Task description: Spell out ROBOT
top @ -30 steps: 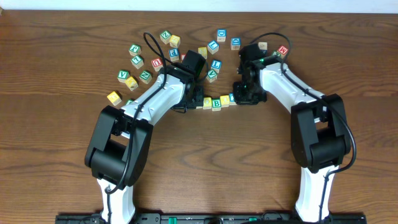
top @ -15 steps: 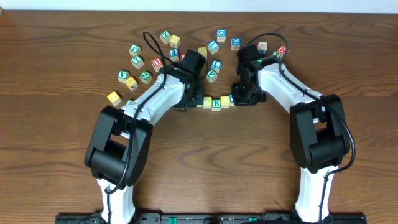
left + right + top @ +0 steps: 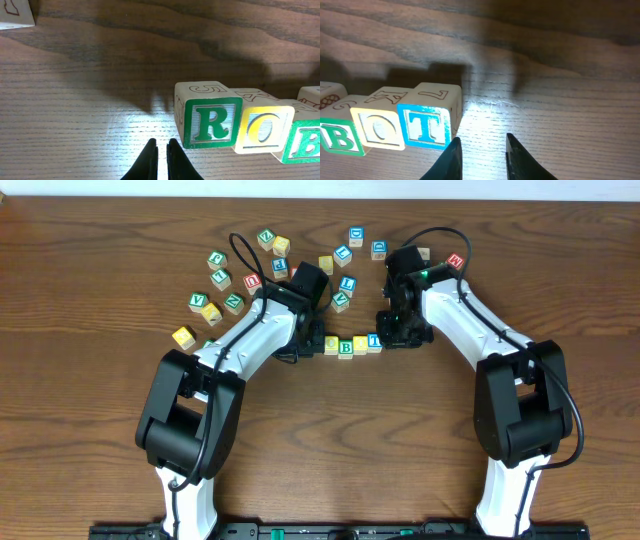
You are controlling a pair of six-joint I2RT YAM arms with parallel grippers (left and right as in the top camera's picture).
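Wooden cubes spelling ROBOT (image 3: 346,346) are lined on the surface (image 3: 330,440) at mid-frame, long axis left to right, rising slightly rightward; left pincer (image 3: 161,150) is closed on nothing, right pincer (image 3: 482,150) is parted, empty

The table (image 3: 80,430) was of dark brown wood, and its grain ran from left to right. It filled almost all of the overhead view. Along its far edge lay a pale strip (image 3: 320,186); whether this was wall or floor could not be told. In both wrist views a bright patch (image 3: 132,122) of light shone on the near wood, while a soft shadow (image 3: 150,35) darkened the far part.
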